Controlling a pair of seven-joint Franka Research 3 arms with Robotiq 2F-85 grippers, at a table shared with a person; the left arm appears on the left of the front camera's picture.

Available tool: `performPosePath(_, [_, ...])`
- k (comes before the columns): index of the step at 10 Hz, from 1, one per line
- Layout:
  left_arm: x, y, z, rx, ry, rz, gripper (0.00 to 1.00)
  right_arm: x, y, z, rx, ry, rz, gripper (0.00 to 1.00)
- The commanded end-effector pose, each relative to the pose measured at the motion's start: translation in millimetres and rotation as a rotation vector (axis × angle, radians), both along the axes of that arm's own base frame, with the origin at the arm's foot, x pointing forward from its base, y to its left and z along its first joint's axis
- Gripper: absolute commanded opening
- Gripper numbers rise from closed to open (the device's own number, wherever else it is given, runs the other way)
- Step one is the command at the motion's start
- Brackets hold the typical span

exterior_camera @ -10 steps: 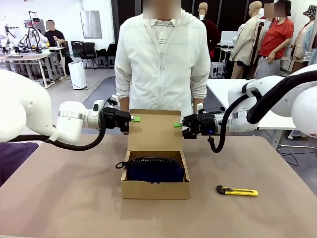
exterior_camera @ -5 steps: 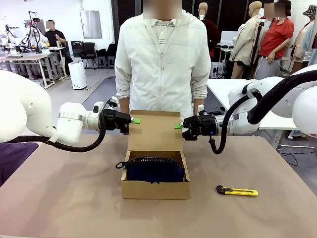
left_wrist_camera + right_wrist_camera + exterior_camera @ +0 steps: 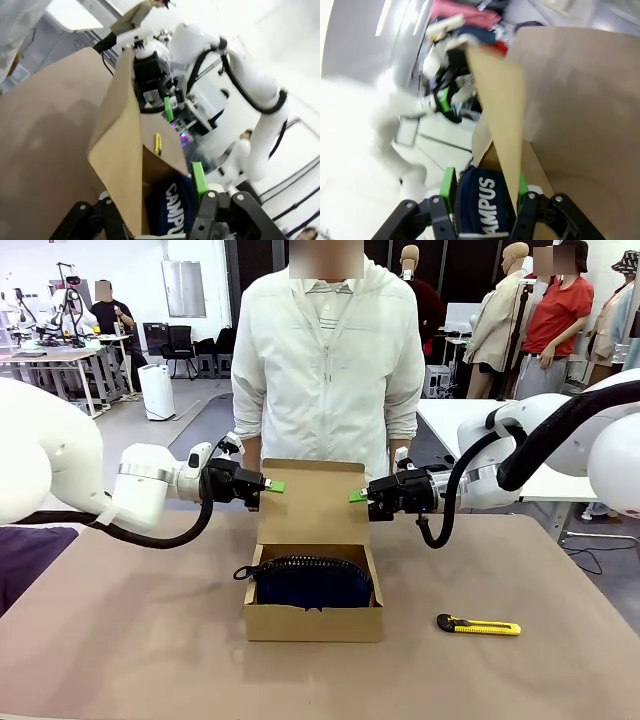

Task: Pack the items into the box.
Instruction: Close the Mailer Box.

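The brown cardboard box point(image 3: 313, 620) stands at the table's middle with its flap lid point(image 3: 310, 502) raised upright at the far side. A navy-blue pouch point(image 3: 312, 582) with a black zipper lies inside; white print shows on it in the wrist views point(image 3: 172, 210) point(image 3: 485, 210). My left gripper point(image 3: 270, 484) is at the flap's left edge and my right gripper point(image 3: 357, 496) at its right edge. In each wrist view the thin flap edge runs between that gripper's spread fingers: left gripper point(image 3: 150, 200), right gripper point(image 3: 485, 185). Both are open, straddling the flap.
A yellow-and-black utility knife point(image 3: 478, 626) lies on the table to the right of the box. A person in a white jacket point(image 3: 325, 360) stands at the far edge just behind the flap. The brown table point(image 3: 130, 640) has bare room on both sides of the box.
Both grippers have dipped very slightly at the flap's edges. The flap stays upright, and the box, pouch and knife have not moved.
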State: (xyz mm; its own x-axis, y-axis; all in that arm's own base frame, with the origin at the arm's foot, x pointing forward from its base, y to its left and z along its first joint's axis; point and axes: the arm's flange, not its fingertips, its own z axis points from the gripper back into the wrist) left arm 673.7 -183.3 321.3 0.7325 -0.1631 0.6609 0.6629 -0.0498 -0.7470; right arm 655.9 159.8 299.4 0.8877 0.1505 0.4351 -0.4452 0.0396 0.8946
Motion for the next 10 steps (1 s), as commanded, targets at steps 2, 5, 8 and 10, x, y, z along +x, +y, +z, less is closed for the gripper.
performPosePath(2, [-61,5,16,0.045,-0.284,0.000,0.62,-24,3,11,0.085,-0.306,0.103,0.58])
performPosePath(5, [-87,-3,18,0.032,-0.500,-0.007,0.62,-69,7,22,0.115,-0.468,0.152,0.58])
performPosePath(8, [-116,-10,5,-0.027,-0.747,-0.068,0.62,-109,15,15,0.094,-0.632,0.174,0.58])
performPosePath(10, [-128,-8,-7,-0.116,-0.891,-0.096,0.62,-123,13,5,0.099,-0.772,0.144,0.58])
